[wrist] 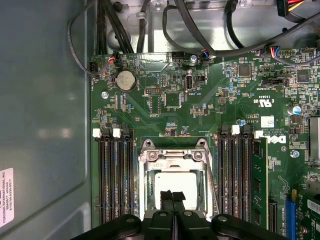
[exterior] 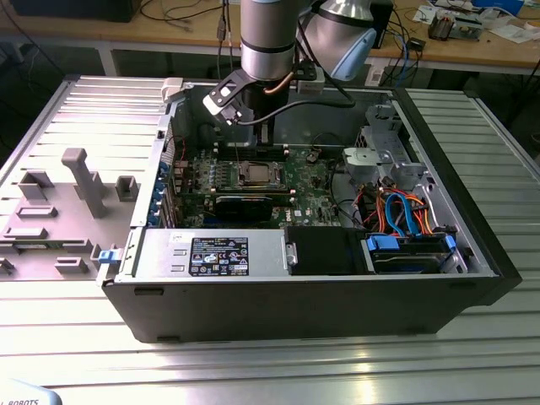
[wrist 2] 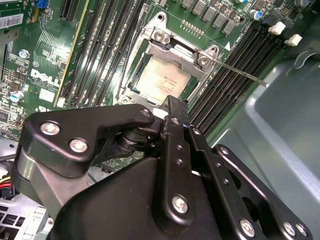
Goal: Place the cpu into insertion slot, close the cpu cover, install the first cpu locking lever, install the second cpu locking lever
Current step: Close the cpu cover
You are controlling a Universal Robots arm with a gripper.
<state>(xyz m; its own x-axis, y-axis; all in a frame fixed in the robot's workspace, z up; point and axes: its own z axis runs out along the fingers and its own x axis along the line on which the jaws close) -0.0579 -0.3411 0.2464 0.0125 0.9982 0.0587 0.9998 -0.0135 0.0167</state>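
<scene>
In the exterior view, an open computer case [exterior: 295,304] lies on a ribbed metal table [exterior: 253,371]. The arm reaches down into it, and the gripper [exterior: 261,135] hangs just above the green motherboard [exterior: 312,181]. The cpu [exterior: 256,175] sits in its socket on that board, just below the gripper. From here the fingers are dark against the case, so I cannot tell their state.

In the second wrist view, the gripper [wrist 2: 176,107] has its black tip close over the near edge of the socket. The cpu [wrist 2: 162,80] lies flat in the socket with its silver-grey top up. The cpu cover [wrist 2: 180,48] lies down around it as a silver frame. A thin metal lever [wrist 2: 240,74] juts out from one corner of the socket across the black memory slots [wrist 2: 225,95]. It looks unlatched, though the angle makes that hard to judge.

In the first wrist view, the gripper [wrist: 172,196] has its two fingertips [wrist: 166,196] pressed together with nothing between them, over the edge of the cpu [wrist: 175,181]. The cpu cover [wrist: 172,157] frames the cpu. The lever [wrist: 212,180] runs along one side of the socket, beside the memory slots [wrist: 112,175].
</scene>
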